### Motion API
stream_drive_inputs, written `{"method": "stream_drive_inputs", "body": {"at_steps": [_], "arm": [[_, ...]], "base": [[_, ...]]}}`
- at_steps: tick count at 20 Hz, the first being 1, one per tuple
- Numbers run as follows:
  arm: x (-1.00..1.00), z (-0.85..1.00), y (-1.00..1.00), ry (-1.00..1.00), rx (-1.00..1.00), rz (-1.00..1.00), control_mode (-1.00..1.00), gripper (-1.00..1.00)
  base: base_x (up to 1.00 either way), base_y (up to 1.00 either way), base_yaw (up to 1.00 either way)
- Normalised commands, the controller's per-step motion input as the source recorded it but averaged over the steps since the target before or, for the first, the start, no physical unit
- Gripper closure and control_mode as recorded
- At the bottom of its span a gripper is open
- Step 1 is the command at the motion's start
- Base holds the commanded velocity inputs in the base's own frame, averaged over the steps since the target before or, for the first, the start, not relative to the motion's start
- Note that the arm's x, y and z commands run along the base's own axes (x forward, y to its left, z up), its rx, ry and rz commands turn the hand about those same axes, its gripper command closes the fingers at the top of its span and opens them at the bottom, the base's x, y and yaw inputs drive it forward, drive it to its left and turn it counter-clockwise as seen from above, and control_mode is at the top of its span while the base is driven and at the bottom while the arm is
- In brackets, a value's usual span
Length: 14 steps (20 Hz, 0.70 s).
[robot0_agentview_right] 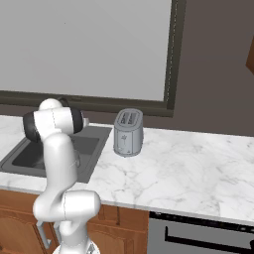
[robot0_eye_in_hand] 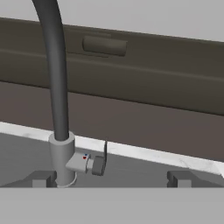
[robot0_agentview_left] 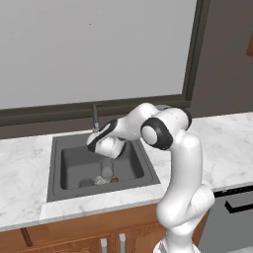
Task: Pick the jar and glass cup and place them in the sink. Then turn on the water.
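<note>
Claw [robot0_eye_in_hand: 111, 180] wide, holding nothing, lined up on the faucet lever [robot0_eye_in_hand: 89, 162] at the sink's [robot0_agentview_left: 55, 168] back rim, likely to start water. Glass cup [robot0_agentview_left: 106, 168] and jar [robot0_agentview_left: 102, 180] already in basin, near front wall.

One dark grey square recessed sink [robot0_agentview_left: 69, 153]. One slim dark upright faucet [robot0_eye_in_hand: 56, 78] at sink's rear rim. Two small glass cylinders inside sink: grey tumbler [robot0_agentview_left: 106, 167], brown-flecked jar [robot0_agentview_left: 101, 181]. One silver toaster [robot0_agentview_right: 128, 132] right of sink.

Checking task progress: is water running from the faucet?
No, the faucet shows no stream, and the handle is untouched.
</note>
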Motion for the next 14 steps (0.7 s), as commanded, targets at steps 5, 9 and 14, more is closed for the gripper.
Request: {"method": "stream_drive_inputs", "body": {"at_steps": [5, 9, 14], "arm": [[0.00, -0.07, 0.00, -0.08, 0.00, 0.00, -1.00, -1.00], [0.00, -0.13, 0.00, -0.05, 0.00, 0.00, -1.00, -1.00], [0.00, -0.09, 0.00, -0.02, 0.00, 0.00, -1.00, -1.00]], "base": [[0.00, 0.00, 0.00], [0.00, 0.00, 0.00], [0.00, 0.00, 0.00]]}}
